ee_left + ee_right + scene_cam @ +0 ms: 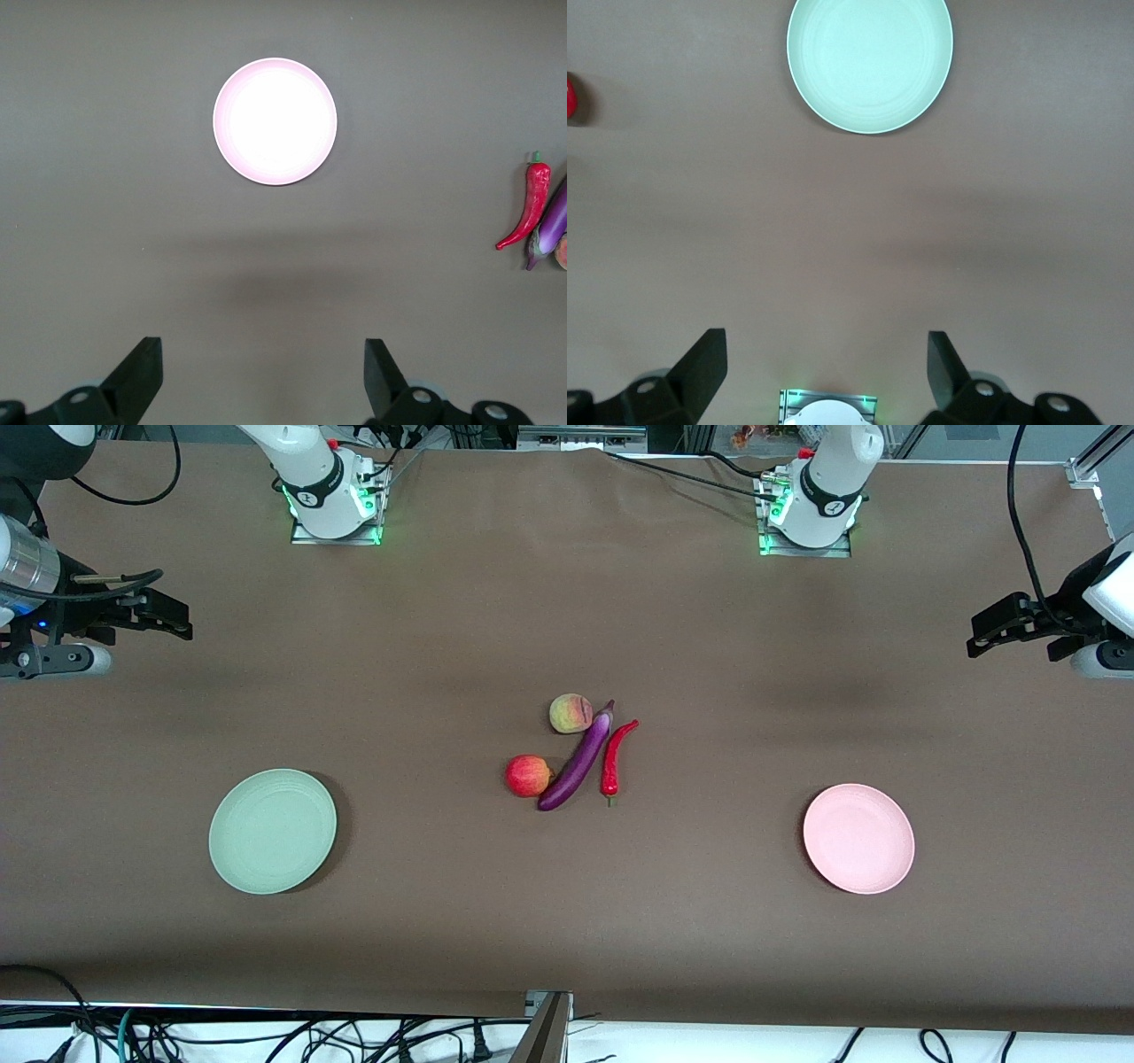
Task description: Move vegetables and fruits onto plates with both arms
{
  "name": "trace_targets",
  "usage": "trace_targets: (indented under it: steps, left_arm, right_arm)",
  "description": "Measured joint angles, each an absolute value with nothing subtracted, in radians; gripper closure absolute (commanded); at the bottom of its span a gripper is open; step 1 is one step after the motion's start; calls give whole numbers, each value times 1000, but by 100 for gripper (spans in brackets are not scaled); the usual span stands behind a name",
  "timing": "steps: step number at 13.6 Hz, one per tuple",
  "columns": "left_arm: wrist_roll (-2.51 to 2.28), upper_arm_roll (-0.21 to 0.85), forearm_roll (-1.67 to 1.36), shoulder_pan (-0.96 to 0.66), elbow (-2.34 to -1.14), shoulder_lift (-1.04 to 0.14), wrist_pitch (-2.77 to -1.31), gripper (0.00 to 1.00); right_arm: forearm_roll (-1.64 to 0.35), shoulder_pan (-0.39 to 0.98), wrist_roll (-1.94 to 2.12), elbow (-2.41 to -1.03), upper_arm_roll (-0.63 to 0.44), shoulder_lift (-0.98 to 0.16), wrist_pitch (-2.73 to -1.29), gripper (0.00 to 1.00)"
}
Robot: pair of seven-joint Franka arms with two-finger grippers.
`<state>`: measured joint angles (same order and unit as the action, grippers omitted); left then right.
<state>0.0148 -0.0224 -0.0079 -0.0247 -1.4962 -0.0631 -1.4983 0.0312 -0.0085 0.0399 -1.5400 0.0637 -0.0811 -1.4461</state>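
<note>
Front view: left gripper and right gripper hung high over bare brown table at their own ends, both arms waiting, while peach, apple, eggplant and chili clustered mid-table between mint plate and pink plate, open cloth all round. Left wrist view: fingers spread wide, holding nothing, pink plate bare, chili and eggplant at frame edge. Right wrist view: fingers wide, nothing held, mint plate bare, apple cut by edge.

Eggplant between apple and chili; peach farther from camera.
</note>
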Motion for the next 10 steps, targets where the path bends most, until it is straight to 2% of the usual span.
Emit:
trace_targets:
  steps: [10]
  left_arm:
    - [15,-22,-8,-25,-1496,-63,-1498,0]
  right_arm:
    - [29,-4,40,-1541,71,-109,-1457,0]
